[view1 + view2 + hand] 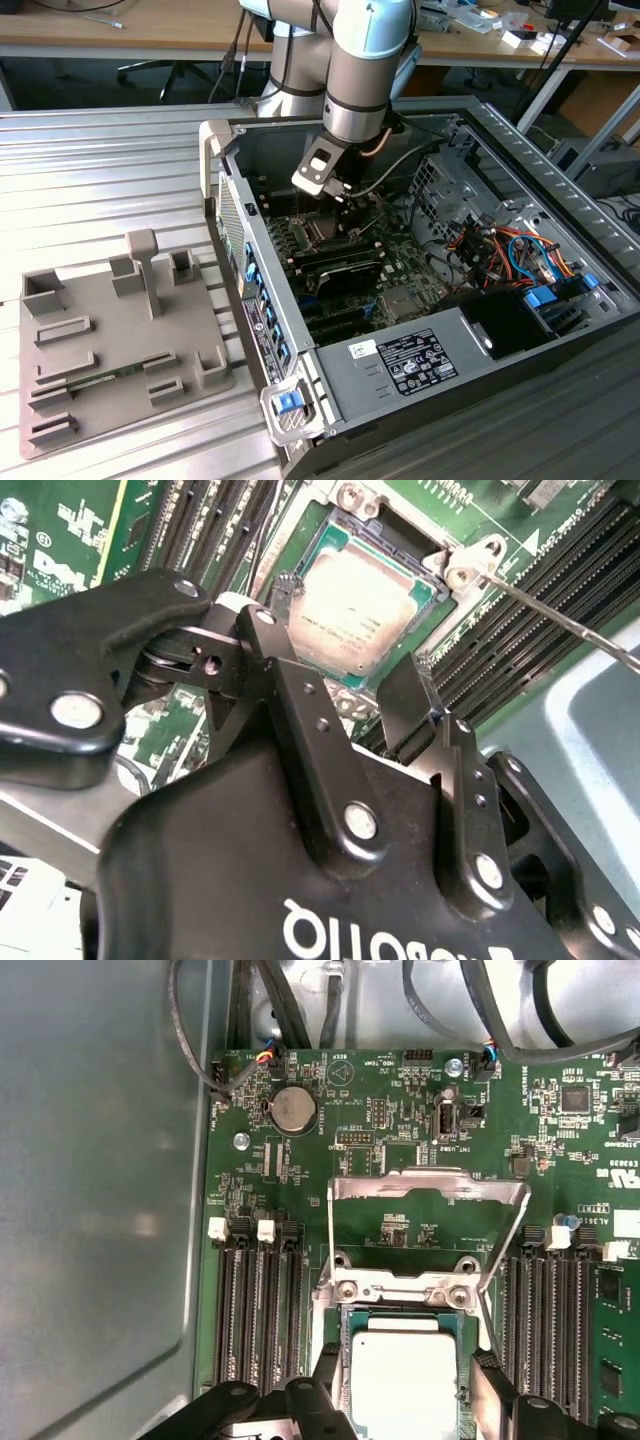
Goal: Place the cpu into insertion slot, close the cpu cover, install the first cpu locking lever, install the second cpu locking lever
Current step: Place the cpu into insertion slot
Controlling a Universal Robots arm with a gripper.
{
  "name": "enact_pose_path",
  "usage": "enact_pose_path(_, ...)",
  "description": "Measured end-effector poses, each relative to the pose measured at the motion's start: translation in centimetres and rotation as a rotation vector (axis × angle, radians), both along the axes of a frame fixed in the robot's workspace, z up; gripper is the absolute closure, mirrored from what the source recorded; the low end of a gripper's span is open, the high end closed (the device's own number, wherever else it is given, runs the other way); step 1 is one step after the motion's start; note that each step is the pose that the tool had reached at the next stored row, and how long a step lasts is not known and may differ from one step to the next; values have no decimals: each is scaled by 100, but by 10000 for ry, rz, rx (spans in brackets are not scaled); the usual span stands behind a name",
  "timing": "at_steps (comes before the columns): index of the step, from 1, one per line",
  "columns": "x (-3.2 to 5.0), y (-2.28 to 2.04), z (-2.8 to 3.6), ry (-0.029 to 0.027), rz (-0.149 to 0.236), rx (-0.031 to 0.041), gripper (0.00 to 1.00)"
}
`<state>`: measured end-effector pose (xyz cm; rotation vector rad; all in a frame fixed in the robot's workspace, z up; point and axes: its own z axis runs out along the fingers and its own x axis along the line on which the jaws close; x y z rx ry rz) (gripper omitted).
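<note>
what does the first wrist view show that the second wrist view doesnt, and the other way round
First wrist view adds: the cpu cover standing raised behind the socket, a coin battery, and cables above the board.
Second wrist view adds: a thin metal lever rod angling away from the socket corner.
Both: the cpu lying in the insertion slot, the open gripper straddling it, and memory slots alongside.

I see daylight washing out the ribbed silver table [100, 170], the open dark computer case [275, 150] shadowed inside, and glare bleaching the silvery square cpu [355, 605] face.
</note>
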<state>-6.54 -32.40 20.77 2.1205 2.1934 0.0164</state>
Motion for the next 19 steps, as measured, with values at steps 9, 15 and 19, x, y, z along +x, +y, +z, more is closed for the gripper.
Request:
enact_pose_path(9, 0, -2, -68, 61, 310, 20, 38)
enact_pose_path(15, 0, -2, -16, 59, 310, 48, 38)
enact_pose_path(19, 5, -1, 65, 58, 313, 35, 38)
